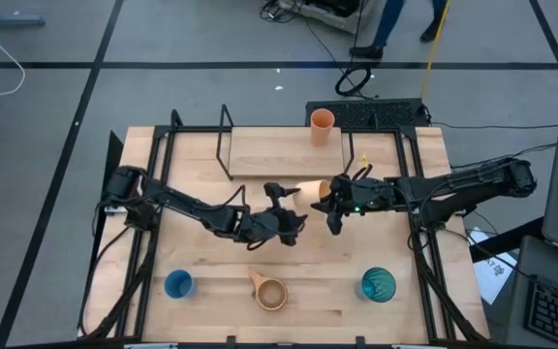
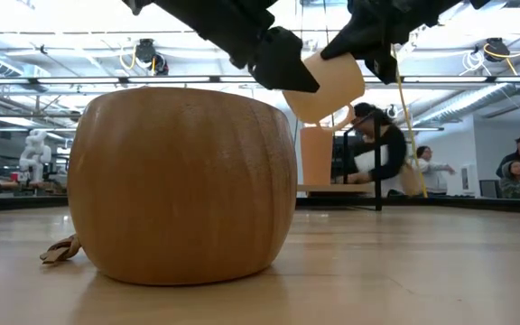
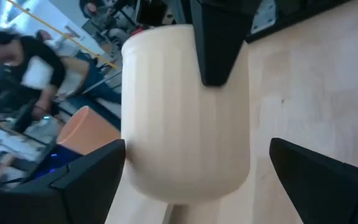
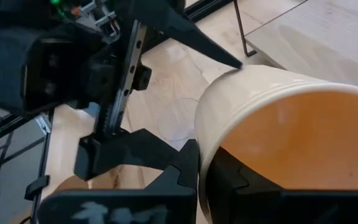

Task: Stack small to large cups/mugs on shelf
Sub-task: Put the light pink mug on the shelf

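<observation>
You've got six task things on the tabletop (image 1: 201, 257); places below are relative to the shelf (image 1: 279, 150), the raised board at the far edge.

Going left to right in the high view:
- Blue cup (image 1: 178, 284): near edge, well in front of the shelf and off to its left, upright.
- Left gripper (image 1: 294, 215): just in front of the shelf's front edge, about mid-table. Its fingers (image 3: 89, 171) are spread wide on either side of the pale cup, not touching it in the left wrist view.
- Tan mug (image 1: 269, 291): near edge, straight in front of the shelf, handle pointing toward the shelf.
- Pale orange cup (image 1: 313, 189): lifted off the table just in front of the shelf's right half, tilted, mouth toward the right arm.
- Orange cup (image 1: 323, 125): upright on the shelf's right end.
- Right gripper (image 1: 335, 199): just in front of the shelf's right corner, clamped on the pale cup's rim, one finger inside the mouth per the right wrist view.
- Teal tumbler (image 1: 378, 285): near edge, in front of the shelf and right of it, upright.

You can't find the clear cup in any view.
</observation>
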Robot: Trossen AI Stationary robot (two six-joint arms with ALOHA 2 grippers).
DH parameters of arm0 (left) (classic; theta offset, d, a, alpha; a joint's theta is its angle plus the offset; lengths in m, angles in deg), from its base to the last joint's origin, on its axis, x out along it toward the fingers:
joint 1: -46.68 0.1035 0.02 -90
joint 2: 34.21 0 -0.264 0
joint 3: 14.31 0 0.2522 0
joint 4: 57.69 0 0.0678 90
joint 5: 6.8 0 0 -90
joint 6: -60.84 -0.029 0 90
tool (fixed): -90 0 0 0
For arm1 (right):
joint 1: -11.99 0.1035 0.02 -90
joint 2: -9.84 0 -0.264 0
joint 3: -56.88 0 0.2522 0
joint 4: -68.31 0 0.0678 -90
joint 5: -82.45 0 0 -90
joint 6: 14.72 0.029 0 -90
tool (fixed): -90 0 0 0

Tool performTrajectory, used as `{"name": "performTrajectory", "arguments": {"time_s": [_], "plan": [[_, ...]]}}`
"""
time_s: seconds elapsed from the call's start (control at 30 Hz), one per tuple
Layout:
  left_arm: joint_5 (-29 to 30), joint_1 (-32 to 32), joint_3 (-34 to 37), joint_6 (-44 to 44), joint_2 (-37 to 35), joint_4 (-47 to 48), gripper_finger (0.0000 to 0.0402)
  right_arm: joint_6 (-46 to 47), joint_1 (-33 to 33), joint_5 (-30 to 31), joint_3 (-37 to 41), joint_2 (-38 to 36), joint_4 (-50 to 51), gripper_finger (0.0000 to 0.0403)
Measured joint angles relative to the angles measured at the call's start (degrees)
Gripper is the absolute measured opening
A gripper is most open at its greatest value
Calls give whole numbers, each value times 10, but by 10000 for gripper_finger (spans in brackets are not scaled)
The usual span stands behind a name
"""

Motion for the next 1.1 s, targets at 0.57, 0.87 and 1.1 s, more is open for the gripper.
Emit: {"name": "performTrajectory", "arguments": {"time_s": [0.57, 0.87, 1.1], "plan": [[-19, 18, -1, 0, -1, 29, 400, -6, 0, -29, 0, 1, -11, 2], [76, -14, -1, -33, -1, 30, 400, -26, 0, -34, 0, 1, -41, 2], [-42, -20, 1, 37, -63, 94, 399, -167, 6, -76, 0, -1, -29, 2]]}}
